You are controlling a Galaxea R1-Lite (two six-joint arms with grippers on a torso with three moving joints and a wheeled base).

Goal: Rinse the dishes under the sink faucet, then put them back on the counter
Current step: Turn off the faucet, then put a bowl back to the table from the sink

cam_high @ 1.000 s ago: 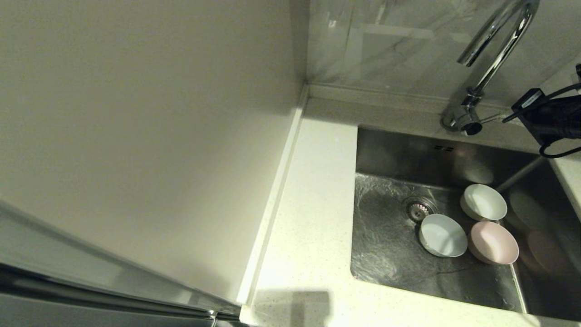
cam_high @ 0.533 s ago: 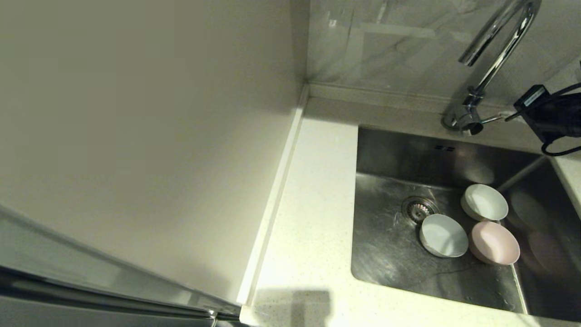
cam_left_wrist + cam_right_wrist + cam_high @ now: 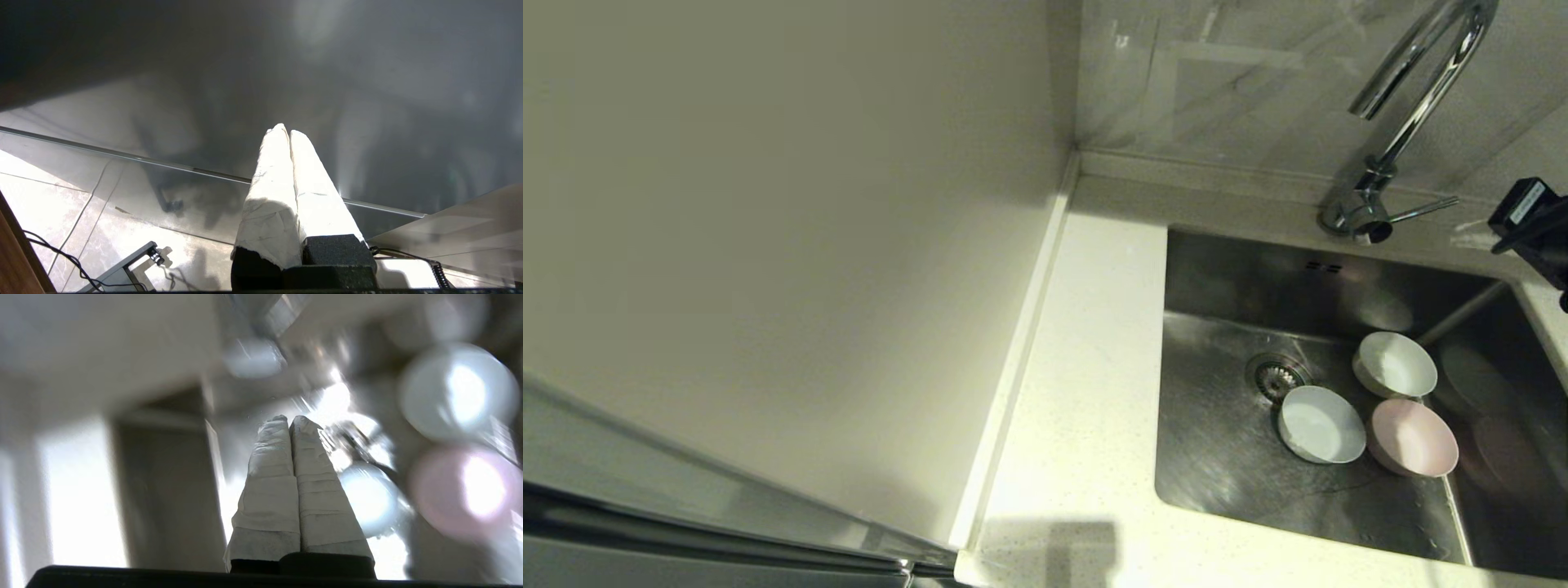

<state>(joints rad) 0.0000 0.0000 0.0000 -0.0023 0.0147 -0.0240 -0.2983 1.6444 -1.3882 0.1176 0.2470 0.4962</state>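
Observation:
Three small bowls sit upright in the sink, right of the drain: a white bowl, a pale blue-grey bowl and a pink bowl. The chrome faucet arches over the back rim, and its thin lever stands free. My right arm shows at the right edge, apart from the lever. In the right wrist view my right gripper is shut on nothing, above the sink, with the blue-grey bowl, pink bowl and white bowl beyond it. My left gripper is shut and parked low.
The white speckled counter runs along the sink's left side and front, bounded by a raised rim and a tall pale wall. A tiled backsplash stands behind the faucet. The left wrist view shows a steel cabinet front and floor.
My right arm has drawn back to the right, away from the faucet lever it was at. The rippling water on the sink floor has died away. The bowls have not moved.

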